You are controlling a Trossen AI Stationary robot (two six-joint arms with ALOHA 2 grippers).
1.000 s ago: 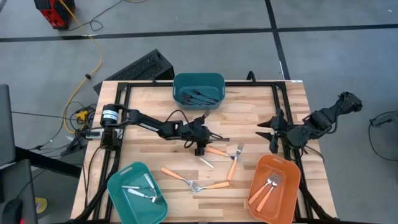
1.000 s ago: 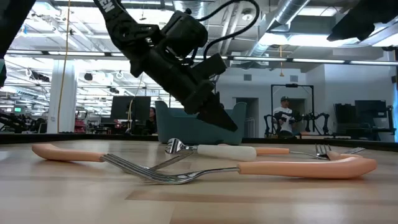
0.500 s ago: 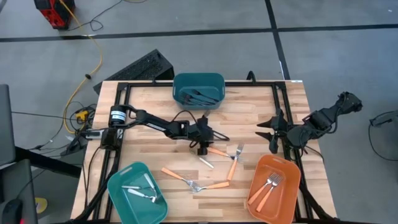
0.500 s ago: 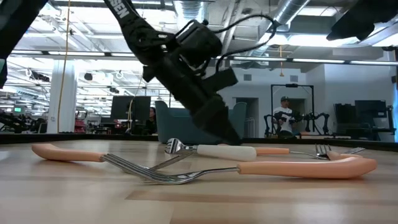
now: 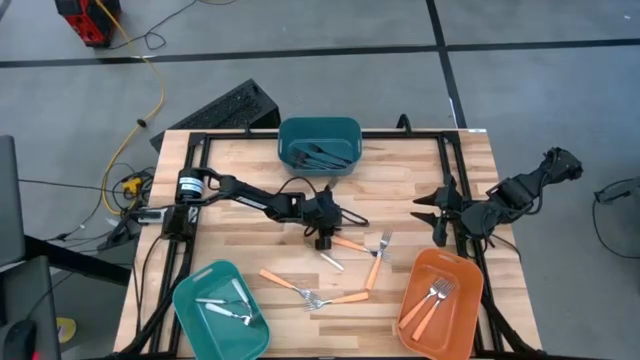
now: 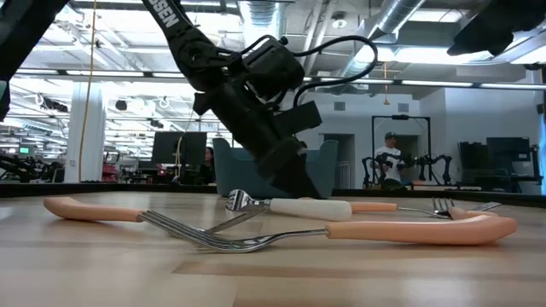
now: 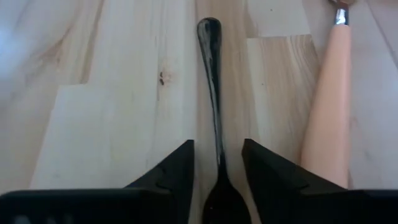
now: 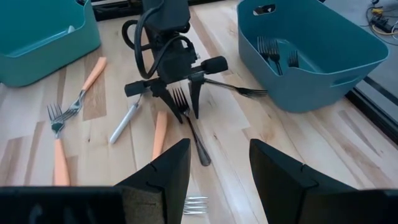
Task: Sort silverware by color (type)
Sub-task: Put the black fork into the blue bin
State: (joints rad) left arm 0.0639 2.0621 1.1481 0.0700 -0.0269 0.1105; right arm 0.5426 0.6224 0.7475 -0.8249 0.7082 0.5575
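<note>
While the left arm stretches across the table, its left gripper (image 8: 180, 99) tilts down, fingers parted narrowly astride a slim black metal fork (image 7: 213, 106) lying flat on the wooden table (image 5: 250, 250). The right gripper (image 5: 437, 213), open, waits well apart.

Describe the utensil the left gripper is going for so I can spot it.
Near the table's middle, below the dark teal bin, the left gripper straddles a black fork lying flat, fingers open either side. It is the farther from that bin of two all-dark pieces among the loose orange-handled forks.
</note>
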